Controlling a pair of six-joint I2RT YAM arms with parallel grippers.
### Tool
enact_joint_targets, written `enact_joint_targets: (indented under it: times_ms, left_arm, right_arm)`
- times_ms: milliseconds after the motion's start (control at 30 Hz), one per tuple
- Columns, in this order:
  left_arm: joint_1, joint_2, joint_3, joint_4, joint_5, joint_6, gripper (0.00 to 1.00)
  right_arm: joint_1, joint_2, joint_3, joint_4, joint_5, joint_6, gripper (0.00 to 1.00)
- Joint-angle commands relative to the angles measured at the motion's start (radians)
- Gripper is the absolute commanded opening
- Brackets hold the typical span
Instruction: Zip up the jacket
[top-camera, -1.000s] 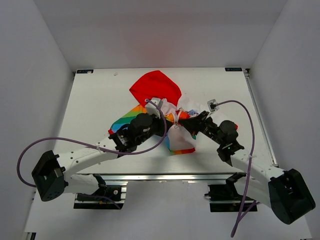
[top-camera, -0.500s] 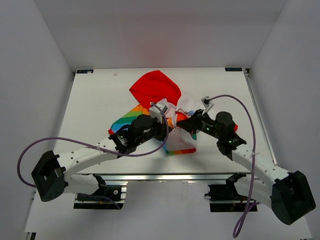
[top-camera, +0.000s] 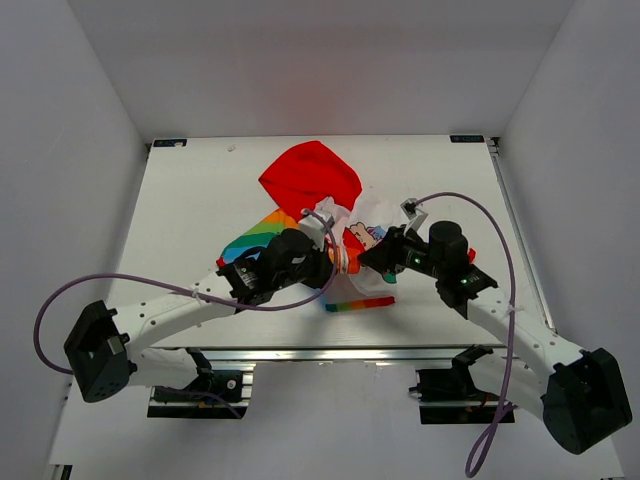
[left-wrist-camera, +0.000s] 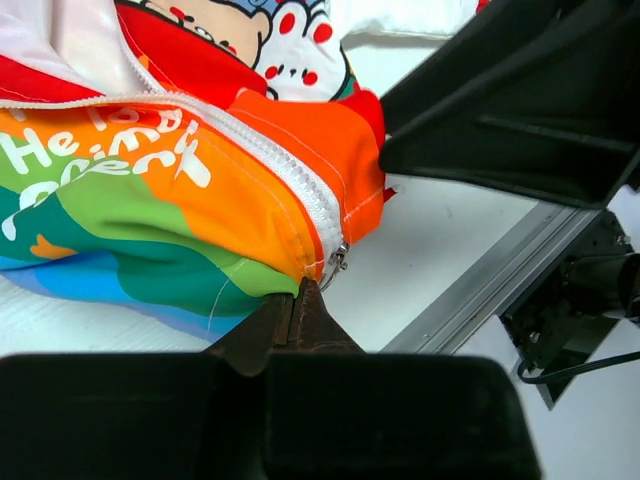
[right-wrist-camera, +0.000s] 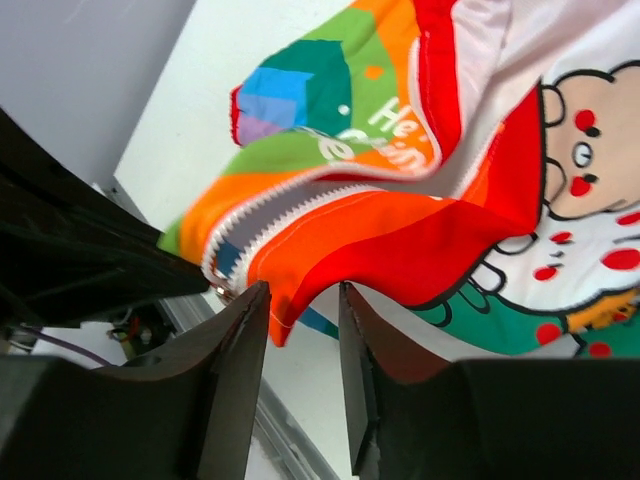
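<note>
The jacket (top-camera: 345, 235) lies bunched mid-table, its red hood (top-camera: 310, 175) towards the far side. My left gripper (top-camera: 336, 262) is shut on the rainbow hem at the foot of the white zipper (left-wrist-camera: 290, 165); in the left wrist view its tips (left-wrist-camera: 299, 292) pinch the fabric just below the metal slider (left-wrist-camera: 337, 260). My right gripper (top-camera: 374, 258) faces it from the right, open. In the right wrist view its jaws (right-wrist-camera: 303, 300) straddle the loose orange-red hem corner (right-wrist-camera: 290, 300) without closing on it. The zipper teeth (right-wrist-camera: 290, 210) lie open.
The aluminium rail (top-camera: 350, 352) runs along the table's near edge, close under both grippers. The two grippers are nearly touching; the right one fills the upper right of the left wrist view (left-wrist-camera: 520, 90). Purple cables (top-camera: 495, 260) loop over both arms.
Both grippers have come down a little over the jacket's lower front. The white flap is still lifted, and the rainbow hem now lies flat near the table edge.
</note>
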Motion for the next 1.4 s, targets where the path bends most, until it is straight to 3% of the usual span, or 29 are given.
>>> enact_joint_targets:
  times_ms: [0, 233, 433, 533, 600, 633, 667, 733, 800, 933, 1067, 1200, 1367]
  left_arm:
    - [-0.004, 0.0, 0.098, -0.075, -0.014, -0.026, 0.0]
    - [-0.004, 0.037, 0.164, -0.163, -0.017, -0.098, 0.0]
    - [-0.004, 0.055, 0.186, -0.203, 0.018, -0.134, 0.0]
    - [-0.004, 0.068, 0.196, -0.227, 0.017, -0.154, 0.0]
    - [-0.004, 0.08, 0.209, -0.25, 0.018, -0.166, 0.0]
    - [-0.004, 0.085, 0.23, -0.272, 0.017, -0.171, 0.0]
    - [-0.004, 0.095, 0.239, -0.281, 0.017, -0.175, 0.0]
    - [-0.004, 0.104, 0.258, -0.301, 0.018, -0.184, 0.0]
    - [-0.004, 0.111, 0.256, -0.307, 0.02, -0.195, 0.0]
    - [-0.004, 0.103, 0.243, -0.304, 0.015, -0.201, 0.0]
    - [-0.004, 0.092, 0.229, -0.295, 0.021, -0.2, 0.0]
    - [-0.004, 0.088, 0.217, -0.289, 0.03, -0.201, 0.0]
    - [-0.004, 0.063, 0.183, -0.258, 0.034, -0.22, 0.0]
  right_arm:
    - [-0.003, -0.047, 0.057, -0.101, 0.051, -0.08, 0.4]
    - [-0.002, -0.152, 0.114, -0.262, 0.134, -0.153, 0.53]
    - [0.004, -0.19, 0.183, -0.407, 0.187, -0.23, 0.56]
    - [0.013, -0.193, 0.196, -0.45, 0.14, -0.286, 0.52]
    - [0.105, -0.201, 0.209, -0.482, 0.176, -0.372, 0.5]
    - [0.222, -0.202, 0.217, -0.523, 0.234, -0.403, 0.51]
    - [0.287, -0.199, 0.226, -0.548, 0.399, -0.422, 0.51]
    - [0.431, -0.175, 0.268, -0.592, 0.573, -0.414, 0.51]
    - [0.469, -0.15, 0.301, -0.611, 0.655, -0.376, 0.49]
    - [0.48, -0.22, 0.223, -0.623, 0.721, -0.086, 0.48]
    - [0.478, -0.319, 0.14, -0.643, 0.746, 0.189, 0.59]
    - [0.478, -0.29, 0.093, -0.556, 0.668, 0.277, 0.67]
    - [0.452, -0.236, 0.042, -0.442, 0.651, 0.392, 0.68]
